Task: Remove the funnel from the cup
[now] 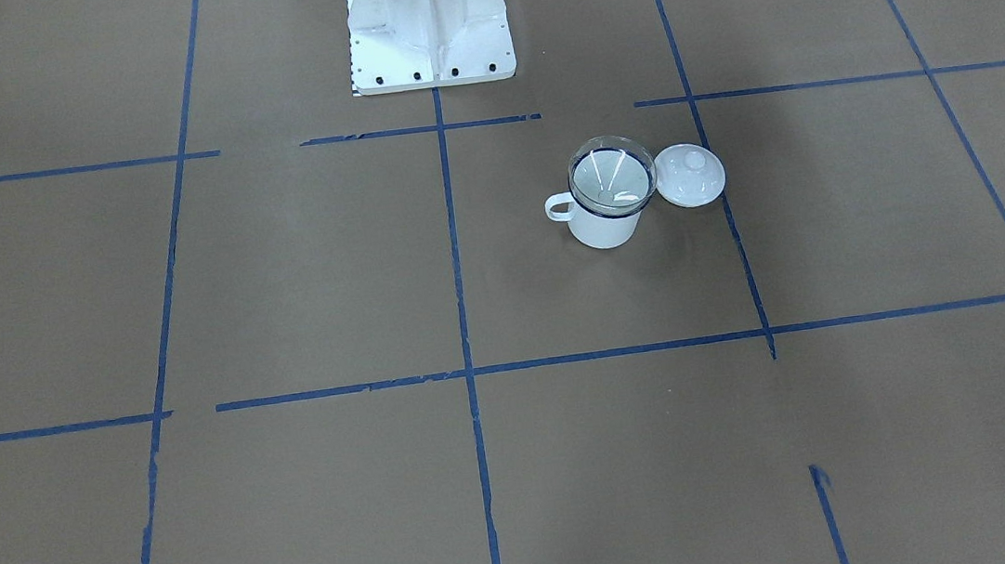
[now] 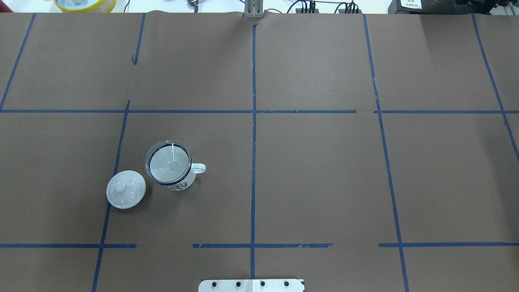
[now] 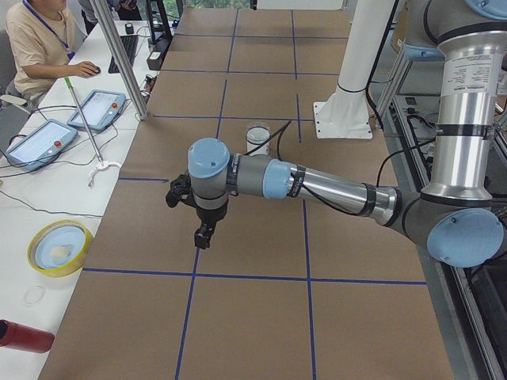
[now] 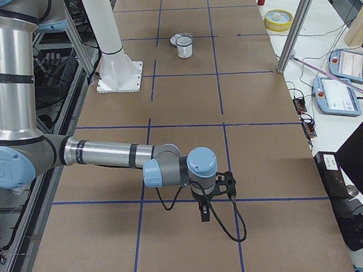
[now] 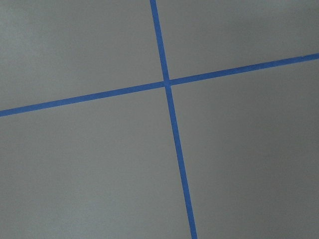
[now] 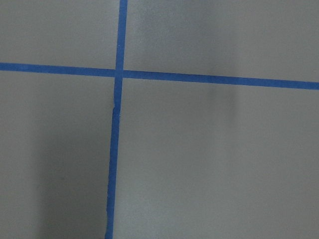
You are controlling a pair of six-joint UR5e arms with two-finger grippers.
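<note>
The clear funnel point(image 1: 611, 175) sits in the white cup point(image 1: 604, 226), its wide rim standing well above the cup's dark blue rim. In the overhead view the funnel point(image 2: 169, 163) and cup point(image 2: 180, 185) stand left of the table's middle, handle pointing right. My left gripper point(image 3: 204, 236) shows only in the exterior left view, far from the cup point(image 3: 257, 141), above the paper. My right gripper point(image 4: 204, 213) shows only in the exterior right view, far from the cup point(image 4: 184, 45). Both are open. Both wrist views show only brown paper and blue tape.
A white domed lid point(image 1: 689, 174) with a knob lies right beside the cup, also in the overhead view point(image 2: 126, 189). The robot's white pedestal point(image 1: 428, 19) stands behind. A yellow bowl point(image 3: 59, 247), a red bottle point(image 3: 24, 336) and an operator point(image 3: 40, 39) are along the operators' side.
</note>
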